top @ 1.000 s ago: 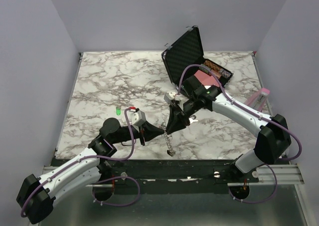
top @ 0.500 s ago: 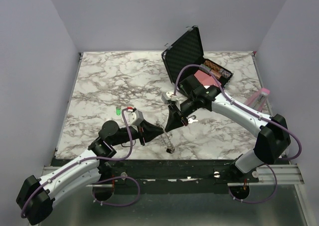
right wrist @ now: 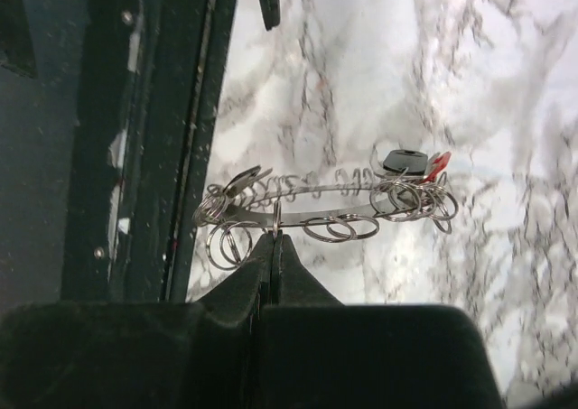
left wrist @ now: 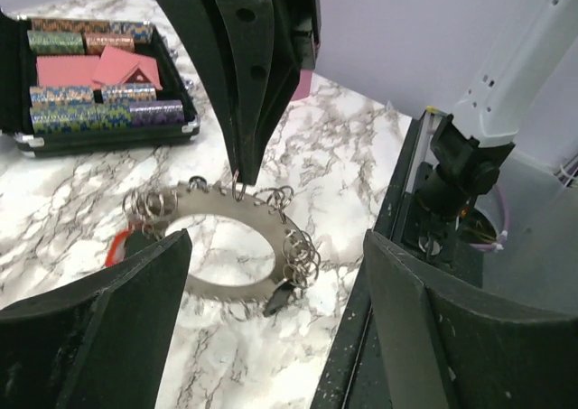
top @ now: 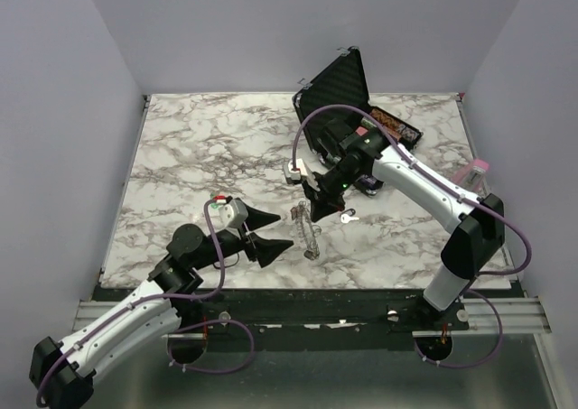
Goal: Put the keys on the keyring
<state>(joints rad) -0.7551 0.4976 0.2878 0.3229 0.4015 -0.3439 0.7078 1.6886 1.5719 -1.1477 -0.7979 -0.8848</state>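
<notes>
Keyring (top: 308, 232) pinched by the right end effector (top: 318, 218).
Its jaws are closed on one small ring (right wrist: 275, 218); the left end effector (top: 285, 234) gapes wide and empty just beside it.

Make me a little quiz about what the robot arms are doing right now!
1. True or false: the left fingers are spread open.
2. Which fingers pinch a ring on the keyring? A left, B right, C neither.
3. Fill in: the loose silver key lies on the marble ___.
Key: 1 true; 2 B, the right fingers; 3 table.
</notes>
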